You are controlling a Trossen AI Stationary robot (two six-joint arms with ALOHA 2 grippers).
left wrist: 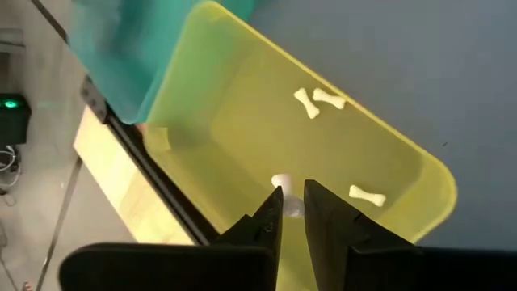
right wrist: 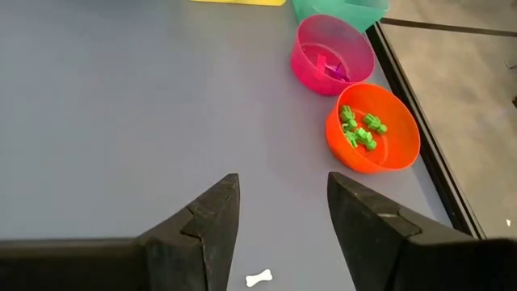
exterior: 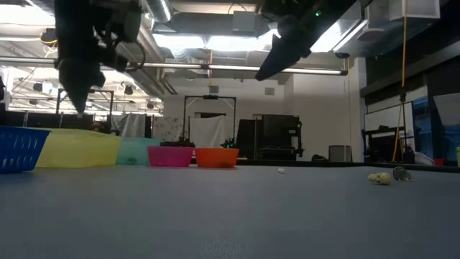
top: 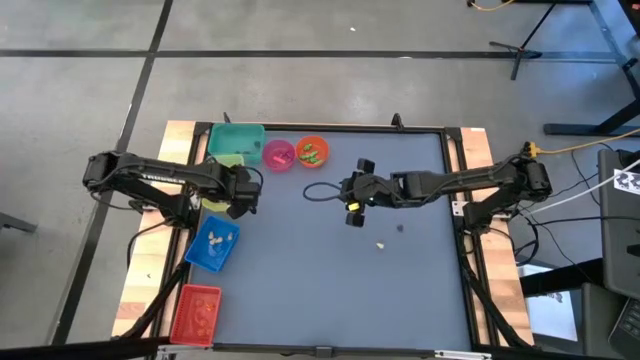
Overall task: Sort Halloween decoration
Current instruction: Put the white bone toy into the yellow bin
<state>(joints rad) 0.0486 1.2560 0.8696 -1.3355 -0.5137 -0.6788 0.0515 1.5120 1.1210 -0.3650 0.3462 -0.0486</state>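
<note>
My left gripper hangs over the yellow bin, at the table's left, shut on a small white trinket. Three white bone trinkets lie on the bin's floor. My right gripper is open and touches nothing, above the table's middle. A white bone lies on the table just under it. More loose trinkets rest on the table: a white one and a dark purple one. In the low view both grippers hang well above the table. My left gripper pinches a small white trinket between its two fingers, pointing down into the yellow bin. One end of the trinket sticks out past the fingertips; the rest sits in the narrow gap. It is lifted clear of the bin's floor.
Along the table's left edge stand a teal bin, a blue bin with pale trinkets and a red bin. A pink bowl holds purple trinkets and an orange bowl green ones. A dark cable loop sticks out from my right gripper's wrist.
</note>
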